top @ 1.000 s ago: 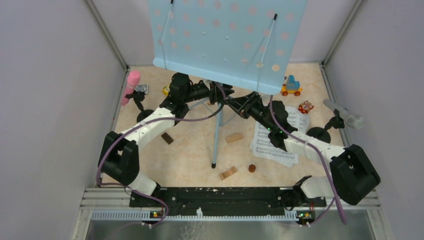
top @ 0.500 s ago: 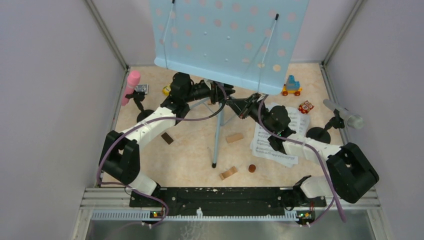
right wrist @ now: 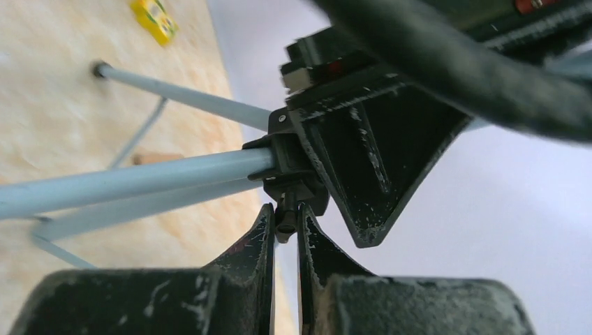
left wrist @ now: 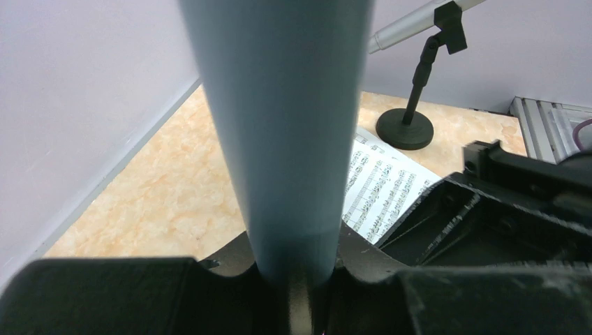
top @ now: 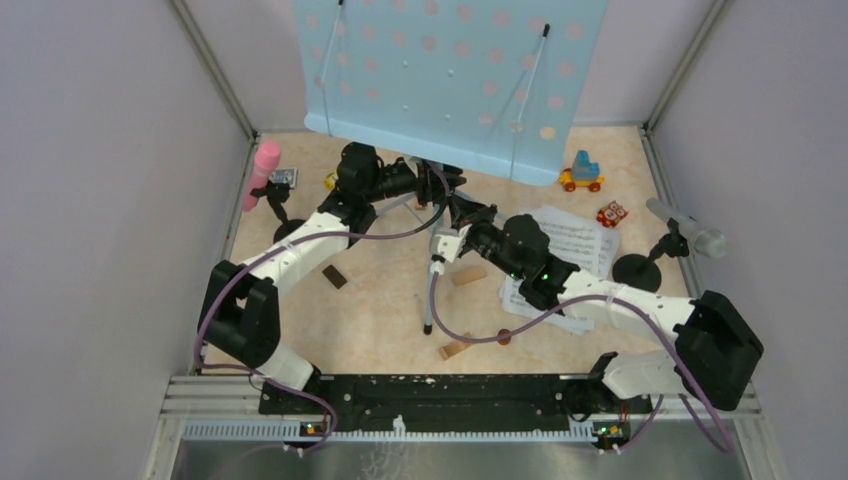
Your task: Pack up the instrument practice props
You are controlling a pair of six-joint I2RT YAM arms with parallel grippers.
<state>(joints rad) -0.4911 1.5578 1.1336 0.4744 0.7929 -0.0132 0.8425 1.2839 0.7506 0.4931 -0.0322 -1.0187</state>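
L gripper [left wrist: 292, 276] is clamped on the stand's grey-blue pole [left wrist: 279, 112]; the pole fills the gap btwn its fingers. R gripper [right wrist: 285, 209], jaws nearly together, pinches a small black knob [right wrist: 285, 223] under the tripod hub [right wrist: 297, 164], w/ legs [right wrist: 132, 183] running off left. From above, the music rack [top: 450, 70] stands mid-table, its top cut off, and I can't make out either grip. Sheet music [top: 575, 235] is partly under R arm [top: 610, 300].

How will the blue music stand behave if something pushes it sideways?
Likely top-heavy and apt to tip: the wide rack sits high on one thin pole over slim tripod legs. It looks rigid, not floppy. The left gripper, clamped on the pole, probably steadies it while the right gripper pinches the collar knob.
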